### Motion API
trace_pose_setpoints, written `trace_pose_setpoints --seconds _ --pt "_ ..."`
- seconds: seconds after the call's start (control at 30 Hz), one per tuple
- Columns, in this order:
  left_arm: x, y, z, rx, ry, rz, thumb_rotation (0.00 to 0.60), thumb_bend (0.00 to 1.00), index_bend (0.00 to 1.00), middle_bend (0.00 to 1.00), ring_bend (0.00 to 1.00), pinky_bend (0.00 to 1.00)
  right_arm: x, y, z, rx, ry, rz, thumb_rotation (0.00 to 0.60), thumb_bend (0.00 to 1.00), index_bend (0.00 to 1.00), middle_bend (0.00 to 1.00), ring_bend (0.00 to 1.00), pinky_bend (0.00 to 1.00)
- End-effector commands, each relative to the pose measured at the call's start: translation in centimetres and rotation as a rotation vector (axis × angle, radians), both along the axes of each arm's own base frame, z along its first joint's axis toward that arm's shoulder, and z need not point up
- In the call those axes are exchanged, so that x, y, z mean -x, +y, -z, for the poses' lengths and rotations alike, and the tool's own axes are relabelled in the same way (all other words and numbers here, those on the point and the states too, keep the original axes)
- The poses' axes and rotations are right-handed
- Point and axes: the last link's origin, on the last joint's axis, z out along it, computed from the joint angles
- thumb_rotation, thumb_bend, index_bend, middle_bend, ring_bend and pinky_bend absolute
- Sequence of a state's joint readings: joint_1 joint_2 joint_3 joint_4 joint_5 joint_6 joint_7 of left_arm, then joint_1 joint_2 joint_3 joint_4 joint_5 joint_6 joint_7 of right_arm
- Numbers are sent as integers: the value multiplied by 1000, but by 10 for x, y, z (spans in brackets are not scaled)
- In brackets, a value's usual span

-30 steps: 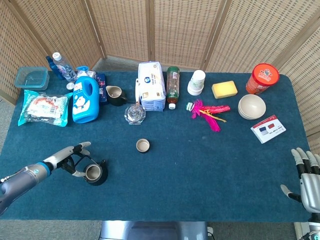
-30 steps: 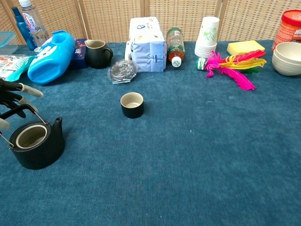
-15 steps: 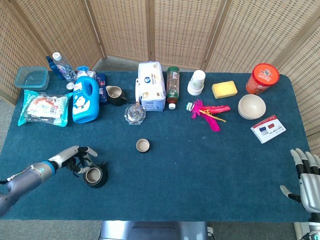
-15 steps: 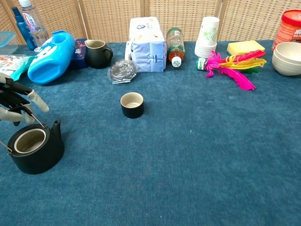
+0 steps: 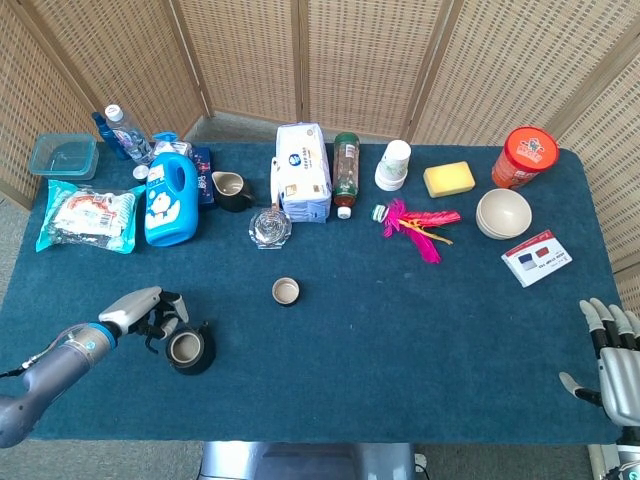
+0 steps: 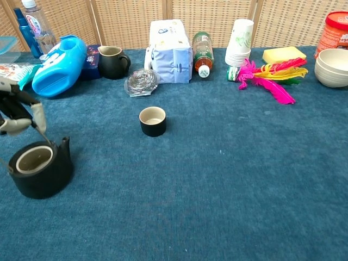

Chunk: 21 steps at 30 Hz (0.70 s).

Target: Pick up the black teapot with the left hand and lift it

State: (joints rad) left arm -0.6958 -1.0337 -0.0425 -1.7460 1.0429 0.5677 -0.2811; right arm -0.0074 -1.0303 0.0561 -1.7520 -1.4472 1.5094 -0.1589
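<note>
The teapot (image 6: 39, 169) hangs by its wire handle from our left hand (image 5: 140, 312), whose fingers curl around it. We should lift straight, keeping it level. Our right hand (image 5: 612, 362) rests spread.

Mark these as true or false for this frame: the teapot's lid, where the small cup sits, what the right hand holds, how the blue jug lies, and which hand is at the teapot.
1. The black teapot has no lid on. True.
2. The small cup is inside the white bowls. False: it stands alone on the table.
3. The right hand holds a card. False: it holds nothing, fingers apart.
4. The blue jug lies on its side. True.
5. The left hand is at the teapot's handle. True.
</note>
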Motion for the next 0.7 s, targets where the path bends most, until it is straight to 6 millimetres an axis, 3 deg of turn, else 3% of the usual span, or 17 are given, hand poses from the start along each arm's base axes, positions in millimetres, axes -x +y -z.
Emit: trace_pose_setpoints --seconds 0.03,0.43,0.7 --pt "-6 -2 5 -85 23 31 600 603 564 763 695 981 0 0 0 1 -2 1 600 0 0 0 0 0" --pt "-35 -4 0 -234 131 283 600 632 631 826 732 1000 0 0 -1 -1 -5 5 600 0 0 0 0 0" --pt "-55 11 -8 -277 213 449 600 632 640 830 733 1000 0 0 0 -3 -1 10 600 0 0 0 0 0"
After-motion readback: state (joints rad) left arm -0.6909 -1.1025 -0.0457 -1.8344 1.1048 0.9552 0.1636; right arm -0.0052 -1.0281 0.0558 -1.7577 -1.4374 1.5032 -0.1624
